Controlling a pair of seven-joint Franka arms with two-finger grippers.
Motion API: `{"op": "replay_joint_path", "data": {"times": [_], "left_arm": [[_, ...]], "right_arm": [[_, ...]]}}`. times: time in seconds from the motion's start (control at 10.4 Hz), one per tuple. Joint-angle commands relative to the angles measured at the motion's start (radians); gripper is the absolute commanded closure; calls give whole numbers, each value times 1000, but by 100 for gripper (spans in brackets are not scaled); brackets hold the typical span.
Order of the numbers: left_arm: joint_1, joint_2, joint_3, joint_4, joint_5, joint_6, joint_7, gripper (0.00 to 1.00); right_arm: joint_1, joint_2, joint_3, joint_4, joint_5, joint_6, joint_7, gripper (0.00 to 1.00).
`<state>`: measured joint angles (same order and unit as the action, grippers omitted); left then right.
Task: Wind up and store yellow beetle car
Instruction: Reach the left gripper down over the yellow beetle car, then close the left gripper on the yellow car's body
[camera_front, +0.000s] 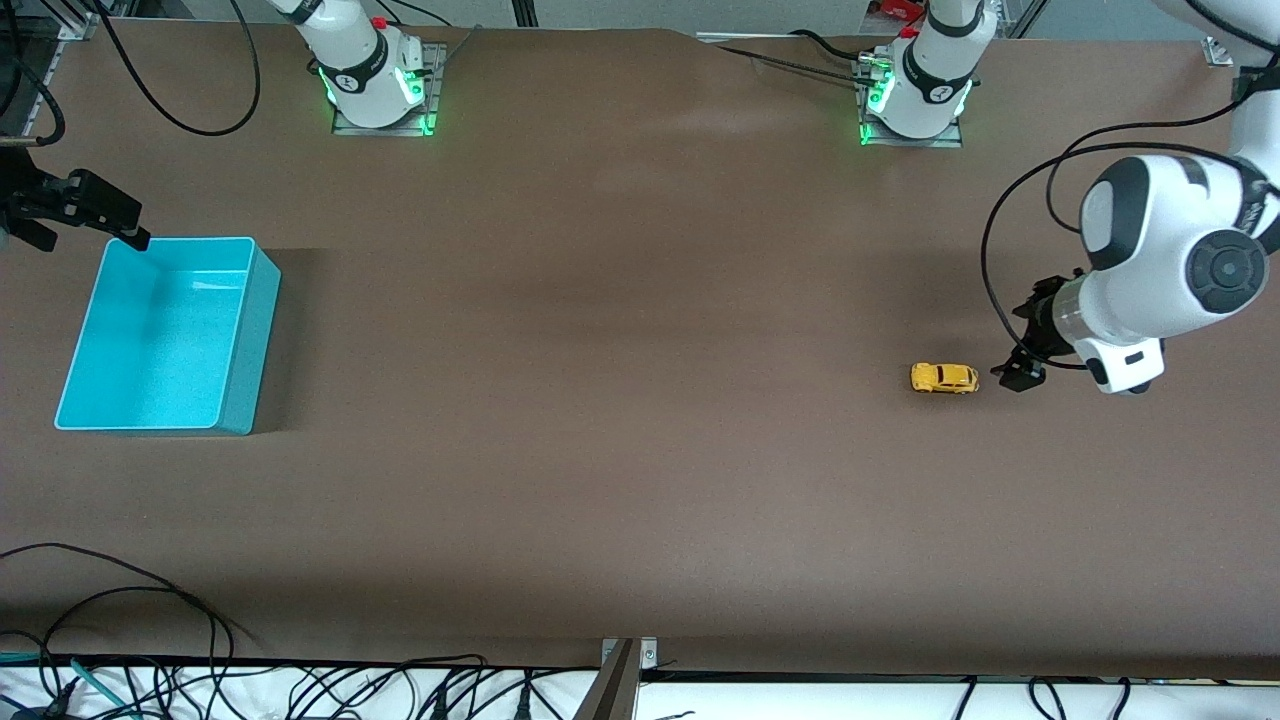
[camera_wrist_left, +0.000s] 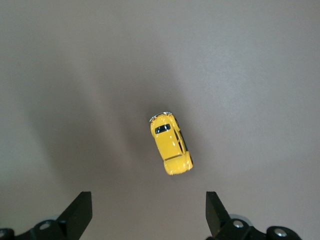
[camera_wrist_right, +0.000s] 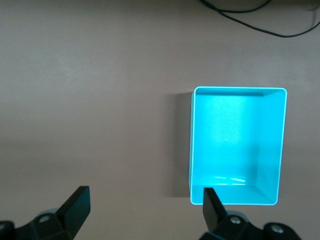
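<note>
The yellow beetle car (camera_front: 944, 378) stands on its wheels on the brown table toward the left arm's end. It also shows in the left wrist view (camera_wrist_left: 171, 143). My left gripper (camera_front: 1022, 368) is open and empty, well above the table beside the car on the side toward the table's end, a short gap away. Both its fingers (camera_wrist_left: 80, 212) show with the car lying ahead of them. The turquoise bin (camera_front: 70, 385) stands empty toward the right arm's end and also shows in the right wrist view (camera_wrist_right: 281, 145). My right gripper (camera_front: 85, 205) is open and empty, up by the bin's farther corner.
The arm bases (camera_front: 378, 80) stand at the table's farther edge. Cables (camera_front: 150, 640) lie along the table's nearer edge.
</note>
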<state>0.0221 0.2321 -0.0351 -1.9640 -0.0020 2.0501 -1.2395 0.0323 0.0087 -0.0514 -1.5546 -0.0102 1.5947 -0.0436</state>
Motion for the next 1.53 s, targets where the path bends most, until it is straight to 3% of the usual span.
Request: {"op": "replay_joint_path", "data": {"times": [0.0, 0.57, 1.44], "left_arm": [[1, -25, -3, -103, -13, 134, -95, 0], [-16, 189, -3, -128, -9, 412, -230, 0], [-4, 222, 0, -144, 20, 458, -287, 1]], "right_arm": [[0, 4, 4, 18, -8, -4, 10, 0], [0, 4, 4, 18, -7, -4, 10, 0], [0, 5, 4, 18, -7, -2, 10, 0]]}}
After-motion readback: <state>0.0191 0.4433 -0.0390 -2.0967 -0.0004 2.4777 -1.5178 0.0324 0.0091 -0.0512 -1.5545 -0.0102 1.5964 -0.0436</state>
